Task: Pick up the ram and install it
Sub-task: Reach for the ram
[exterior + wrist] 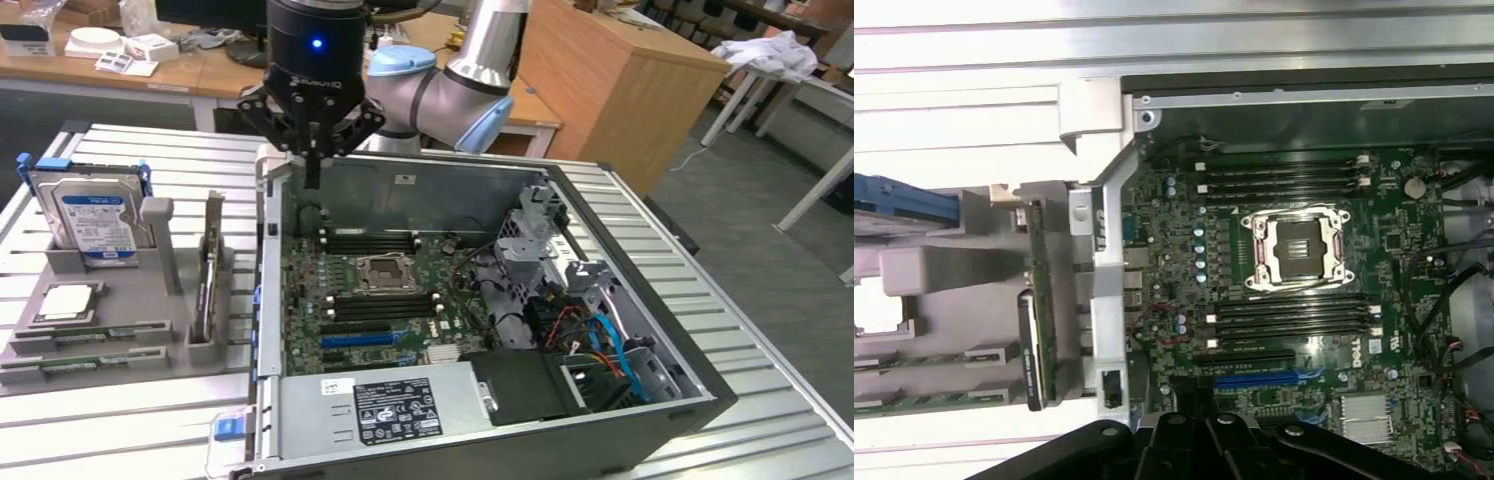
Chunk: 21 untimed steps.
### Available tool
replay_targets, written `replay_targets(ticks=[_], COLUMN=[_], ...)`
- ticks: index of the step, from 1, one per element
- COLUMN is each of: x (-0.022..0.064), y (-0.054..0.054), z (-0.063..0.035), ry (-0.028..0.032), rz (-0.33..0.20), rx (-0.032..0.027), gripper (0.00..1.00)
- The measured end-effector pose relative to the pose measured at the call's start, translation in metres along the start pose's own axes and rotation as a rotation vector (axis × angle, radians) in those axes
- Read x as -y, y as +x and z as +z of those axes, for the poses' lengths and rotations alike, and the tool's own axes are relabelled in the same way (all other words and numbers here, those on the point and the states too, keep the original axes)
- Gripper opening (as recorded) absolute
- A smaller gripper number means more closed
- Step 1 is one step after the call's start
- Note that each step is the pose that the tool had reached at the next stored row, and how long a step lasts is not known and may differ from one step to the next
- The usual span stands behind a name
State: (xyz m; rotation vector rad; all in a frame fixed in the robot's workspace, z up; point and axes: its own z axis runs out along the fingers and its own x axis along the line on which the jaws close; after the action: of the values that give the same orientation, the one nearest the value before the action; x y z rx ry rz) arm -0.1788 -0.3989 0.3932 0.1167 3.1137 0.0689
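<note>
While shut on nothing, gripper (pixel 311 172) hovers over the case (pixel 441 188) back corner.
Ram (pixel 211 268) stands on edge in grey rack (pixel 163 232) beside case: likely light, stiff, thin, fragile; pinch flat faces mid-length.

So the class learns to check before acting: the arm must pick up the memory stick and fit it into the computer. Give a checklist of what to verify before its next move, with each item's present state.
1. Claw open for a grasp: not ok, it is shut and empty.
2. Memory stick ready to take: ok, it stands on edge in the grey holder.
3. Claw above the stick: not ok, it hangs over a corner of the case.
4. Black slots free: ok, they look empty.
5. Slot latches open: cannot tell.
</note>
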Motion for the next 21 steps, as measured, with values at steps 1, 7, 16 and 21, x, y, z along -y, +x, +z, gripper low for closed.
replay_targets(ticks=[1,7,16,21], x=[0.0002,0.0016,0.0038,0.0049], y=[0.003,0.022,0.051,0.066], z=[-0.0001,-0.0005,-0.0012,-0.0015], ry=[0.0000,0.0000,0.0000,0.0000], rz=[0.000,0.000,0.000,0.000], rx=[0.0000,0.0000,0.0000,0.0000], gripper=[0.11,0.11,0.11,0.11])
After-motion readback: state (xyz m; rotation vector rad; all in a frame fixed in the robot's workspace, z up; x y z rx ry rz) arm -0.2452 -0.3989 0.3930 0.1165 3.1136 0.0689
